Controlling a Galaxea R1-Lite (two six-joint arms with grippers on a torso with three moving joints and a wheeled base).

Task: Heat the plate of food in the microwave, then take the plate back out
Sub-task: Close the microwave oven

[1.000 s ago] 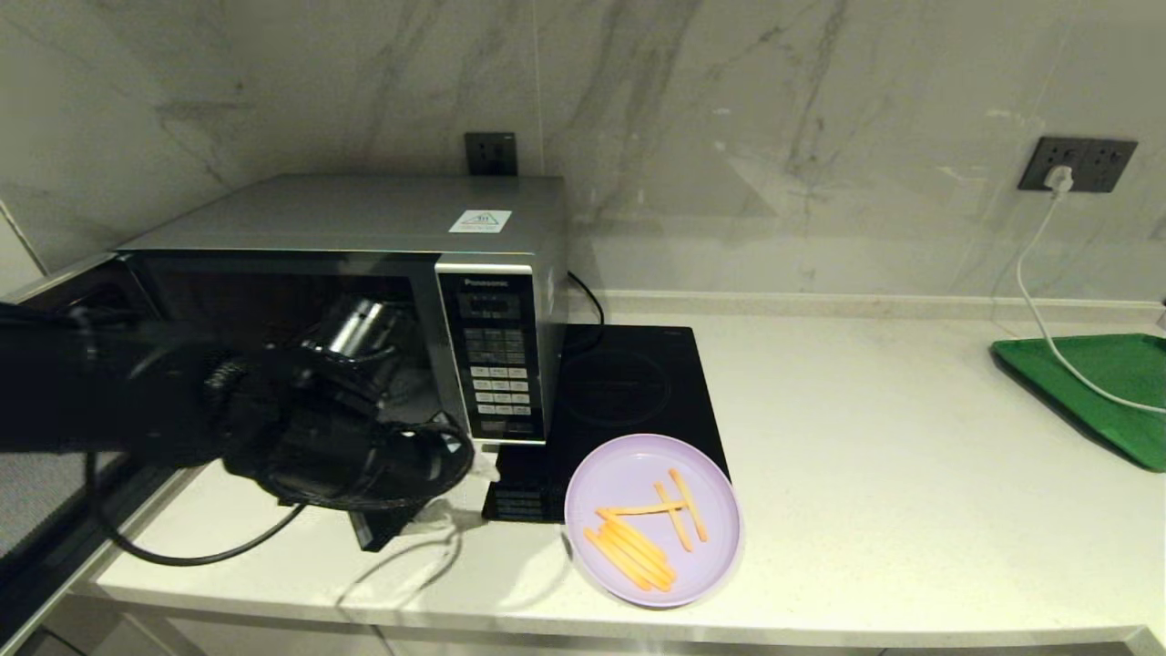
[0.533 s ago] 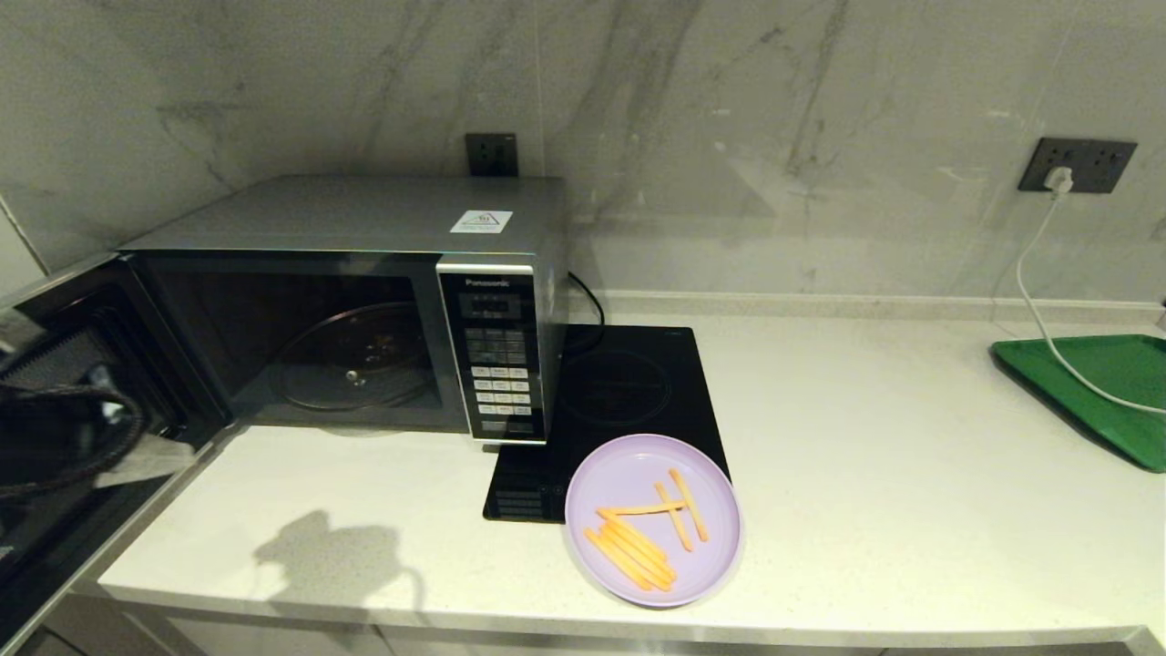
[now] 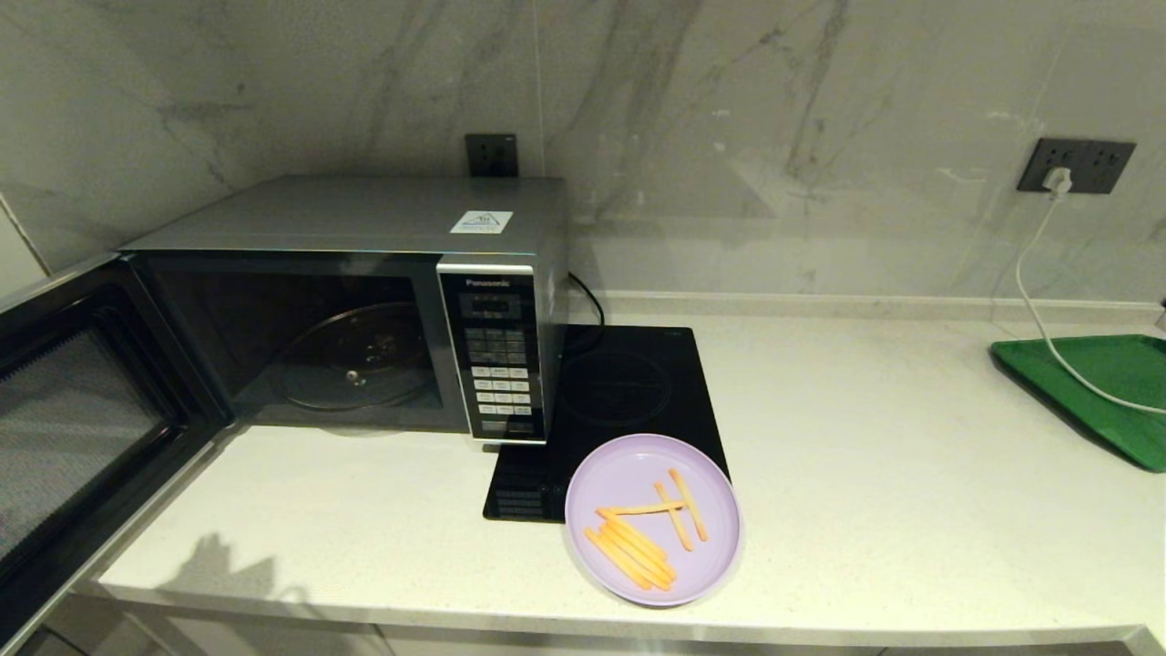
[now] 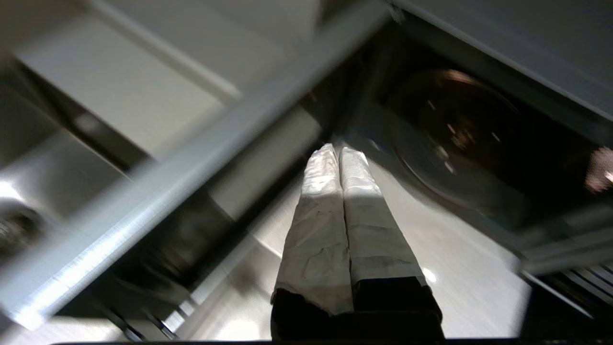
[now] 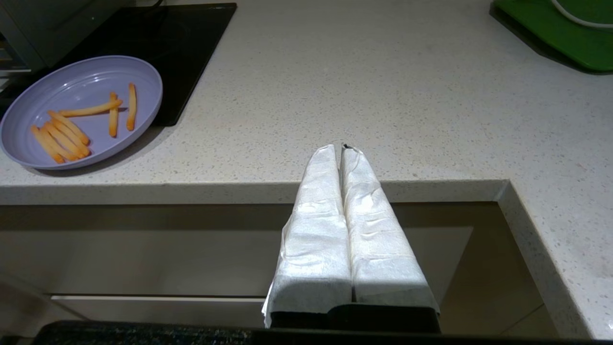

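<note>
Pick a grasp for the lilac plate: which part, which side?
Take the plate of food by its shallow rim at the near edge, from the counter front. That edge sits by the countertop lip; the far part rests on the induction hob, and fries cover the centre.

The Panasonic microwave (image 3: 364,301) stands on the pale speckled desk (image 3: 865,474) with its door (image 3: 82,428) swung wide open to the left, the glass turntable (image 3: 357,367) showing inside. Just right of it lies a black induction hob (image 3: 629,392). The lilac plate of fries (image 3: 653,519) overlaps the hob's front corner. A green tray (image 3: 1102,392) sits far right, crossed by a white cable (image 3: 1034,282).
</note>
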